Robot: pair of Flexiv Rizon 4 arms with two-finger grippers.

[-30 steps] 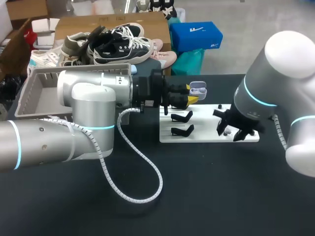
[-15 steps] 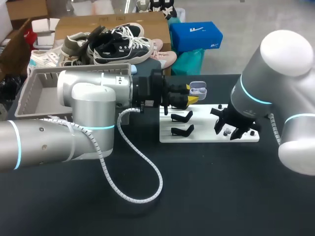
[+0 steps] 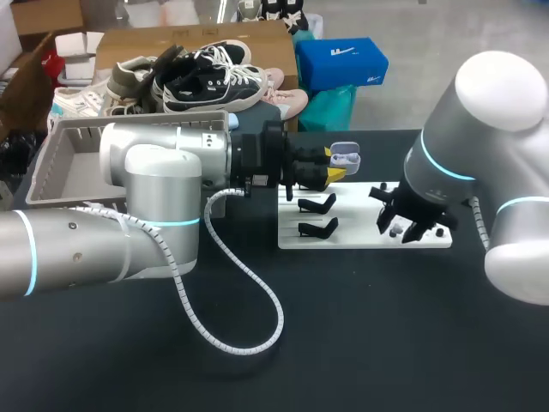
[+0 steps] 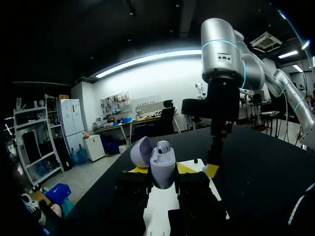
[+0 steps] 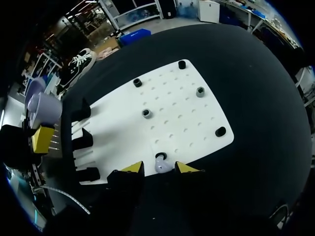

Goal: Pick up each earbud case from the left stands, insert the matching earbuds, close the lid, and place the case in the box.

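Right pincer (image 5: 159, 168) hangs low over the white board (image 5: 187, 125), its yellow tips parted around a pale earbud (image 5: 162, 166) that stands at the board's near edge. A sliver of gap seems to show on each side, so I judge it not yet gripped. Left pincer (image 4: 162, 170) is closed on the lavender earbud case (image 4: 163, 164), holding it above the black stands (image 3: 316, 215) with its lid (image 4: 141, 151) swung open. The earbud is likely light, hard and slick, and so prone to squirt out of a pinch. A gentle squeeze across its fuller body suits it best. The case is a stiff shell with a weaker hinge, so a grip on the base is right. The other pegs (image 5: 200, 91) stand well apart, the table (image 3: 360, 343) lies open around the board, and the box (image 3: 64, 163) waits beyond the left arm.
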